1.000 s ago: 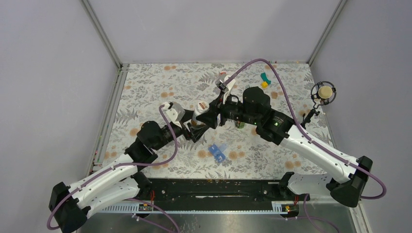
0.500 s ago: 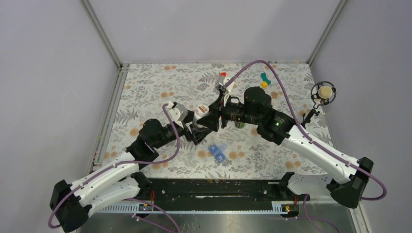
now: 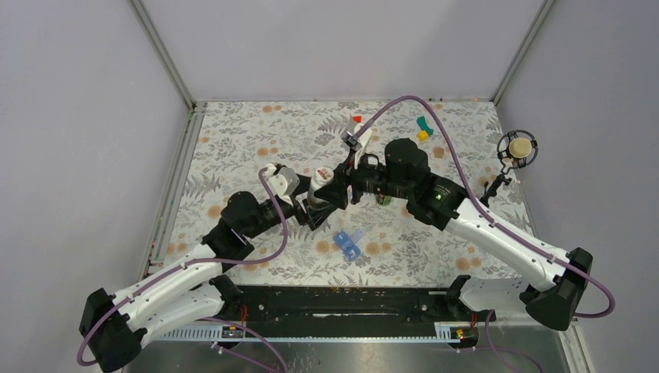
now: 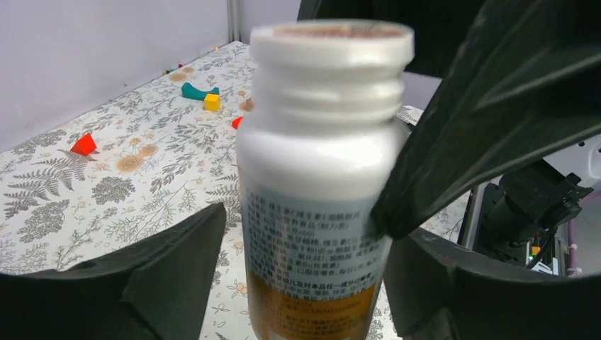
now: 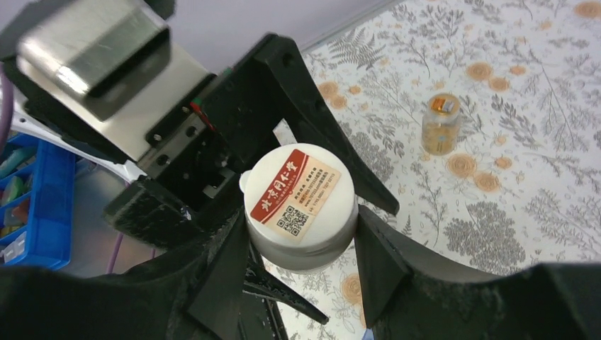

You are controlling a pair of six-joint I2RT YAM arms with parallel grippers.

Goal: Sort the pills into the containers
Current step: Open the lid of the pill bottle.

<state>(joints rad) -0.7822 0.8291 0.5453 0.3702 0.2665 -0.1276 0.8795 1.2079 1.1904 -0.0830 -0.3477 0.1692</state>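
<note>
The right gripper [image 5: 301, 218] clasped the lid of a white pill bottle [image 5: 301, 205], a finger tight against each side. The lid's red and tan label carried a QR code. The left arm's black fingers [image 5: 322, 134] straddled the bottle's body, with a silver block [image 5: 92, 46] behind them. A small amber vial [image 5: 440, 127] stood upright on the floral tablecloth [image 5: 510, 85]. A blue crate [image 5: 42, 205] sat at the left edge.

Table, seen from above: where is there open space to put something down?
Widest bare patch: far-left cloth, between the left rail and the left arm. A smaller one lies between the blue pill box and the right arm. Crowded: the middle, where both arms meet at the white bottle, and the far side by the red block and teal block.
</note>
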